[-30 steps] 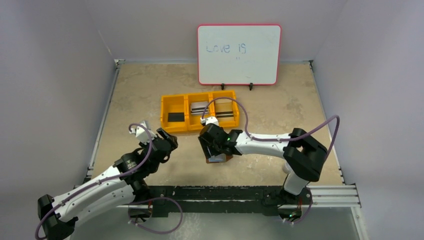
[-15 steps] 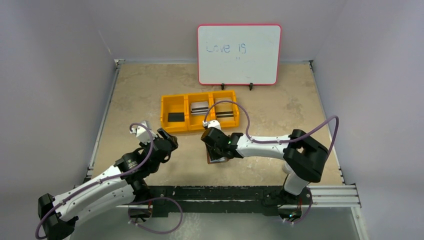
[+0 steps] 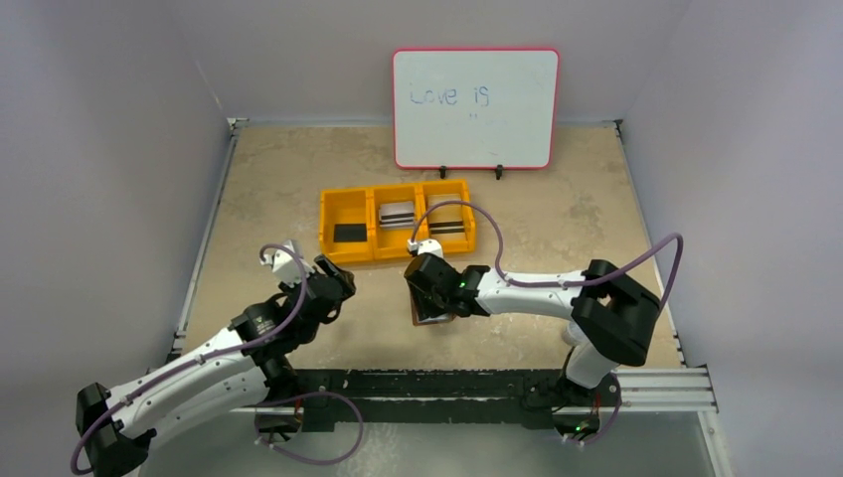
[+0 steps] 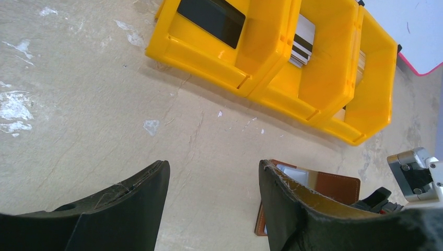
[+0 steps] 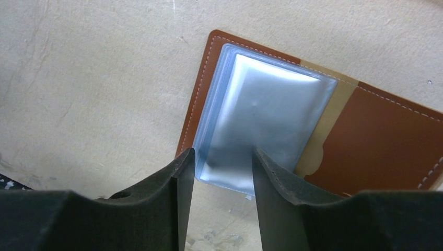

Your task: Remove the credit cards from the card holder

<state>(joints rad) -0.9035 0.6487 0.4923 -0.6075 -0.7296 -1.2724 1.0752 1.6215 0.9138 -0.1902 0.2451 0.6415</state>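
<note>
On the table (image 3: pixel 557 199), cards (image 3: pixel 349 233) are lying in the bin (image 4: pixel 209 55); you're holding the right gripper (image 5: pixel 222 157) spread over the wallet's (image 5: pixel 386 141) sleeves (image 5: pixel 266 115).

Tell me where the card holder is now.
Top view: the card holder lies open near mid-table, beneath the right pincer, in front of the yellow bin.
</note>
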